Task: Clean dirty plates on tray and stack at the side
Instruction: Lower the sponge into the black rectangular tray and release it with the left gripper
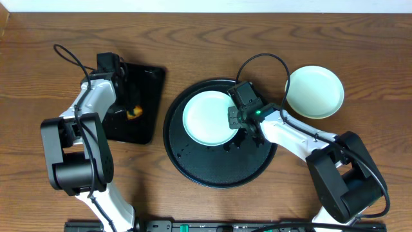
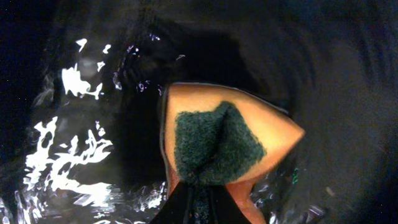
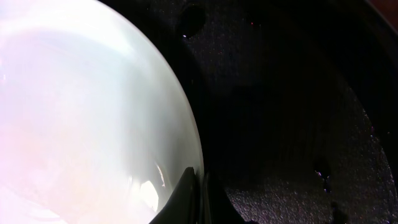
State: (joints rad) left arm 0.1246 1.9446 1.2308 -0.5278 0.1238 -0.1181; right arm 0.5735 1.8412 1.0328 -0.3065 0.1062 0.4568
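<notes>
While the left pincer [image 2: 198, 198] is clamped on the sponge [image 2: 217, 140], the right pincer [image 1: 235, 118] grips the rim of the plate [image 1: 207, 118] just left of it on the round tray [image 1: 193, 169]. The next move is probably to lift it and stack it on the other plate [image 1: 314, 91], off to its right.

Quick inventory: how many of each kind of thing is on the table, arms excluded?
Trays: 2 (round tray, rectangular tray)
Plates: 2 (tray plate on the round tray, side plate off it, on the wood)
Sponges: 1 (sponge, orange with a green scrub pad)
Total: 5
</notes>
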